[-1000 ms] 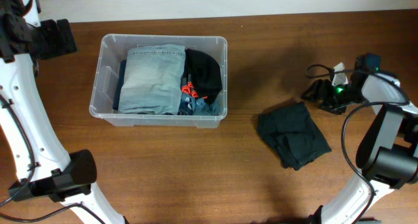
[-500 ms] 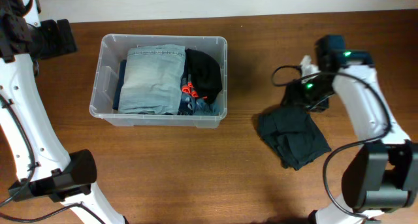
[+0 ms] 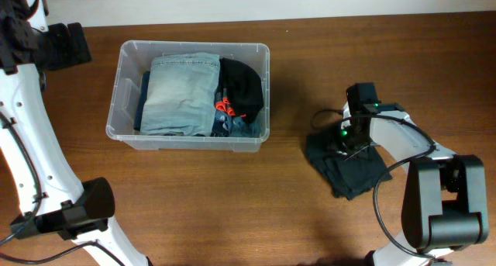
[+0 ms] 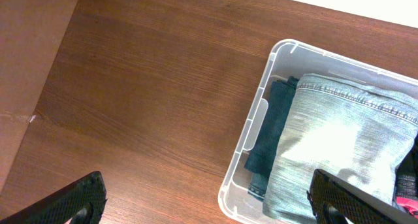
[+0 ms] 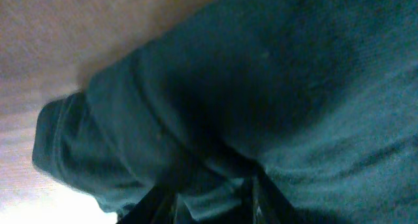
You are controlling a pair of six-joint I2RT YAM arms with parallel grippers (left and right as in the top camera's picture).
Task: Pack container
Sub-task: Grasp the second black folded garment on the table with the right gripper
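**Op:** Upper left in the overhead view, the container (image 3: pixel 123 95) sits flat on the table (image 3: pixel 232 204). It is already holding pale folded jeans (image 3: pixel 182 91) and a black garment (image 3: pixel 245 84). At the right of the frame, my right gripper (image 3: pixel 346 146) is down on a dark folded cloth (image 3: pixel 358 173), well apart from the bin.

**Spotter:** Does it have the cloth?

**Op:** I can't tell from up there.

**Spotter:** And the left wrist view?

**Op:** My left gripper (image 4: pixel 208 203) has its fingers spread wide with nothing between them. The bin's near end and rolled rim fill the right side of the frame.

**Spotter:** How will the bin handle?

**Op:** I'd judge it light and fairly stiff, with slick walls that flex. If I have to shift it, I'd take the rim at a short end, not the smooth sides.

**Spotter:** What about the right wrist view?

**Op:** It's blurred, with dark cloth across nearly the whole frame. The fingers are only shadows at the bottom edge, so I can't say if they're clamped. The cloth looks limp and will sag, so I'd pinch a thick fold.
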